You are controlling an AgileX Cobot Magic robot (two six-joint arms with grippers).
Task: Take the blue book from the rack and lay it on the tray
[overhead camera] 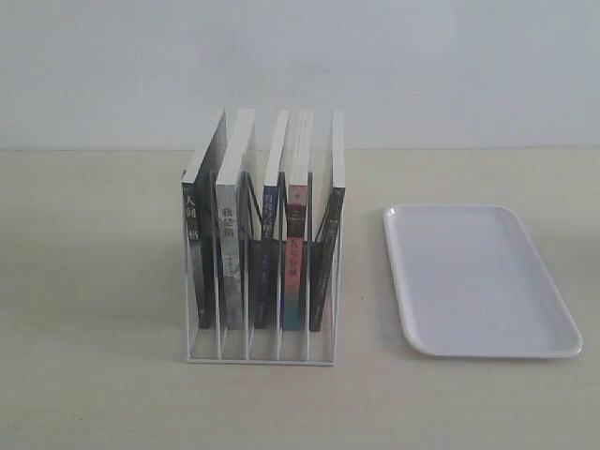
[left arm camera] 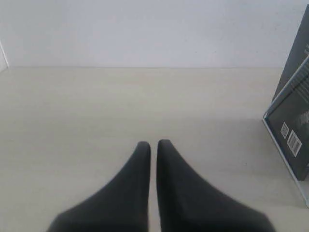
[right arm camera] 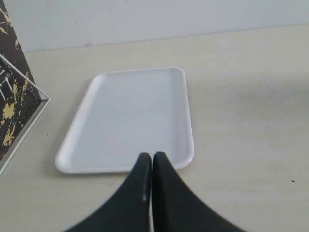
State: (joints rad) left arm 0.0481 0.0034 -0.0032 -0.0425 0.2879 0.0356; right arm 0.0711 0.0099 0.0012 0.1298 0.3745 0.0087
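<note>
Exterior view: the blue book [overhead camera: 265,258] stands in the middle slot of the rack [overhead camera: 262,360] at frame centre; the tray [overhead camera: 483,281] lies lower right. Left wrist view: left claw [left arm camera: 153,145] clenched, empty. Right wrist view: right claw [right arm camera: 152,155] clenched, empty, well short of the tray.

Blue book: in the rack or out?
In. The blue book stands upright in the middle slot of the rack; the tray holds nothing.

Staged lab-like test setup: pale wood-grain tabletop [overhead camera: 94,281] against plain white wall [overhead camera: 300,66].
</note>
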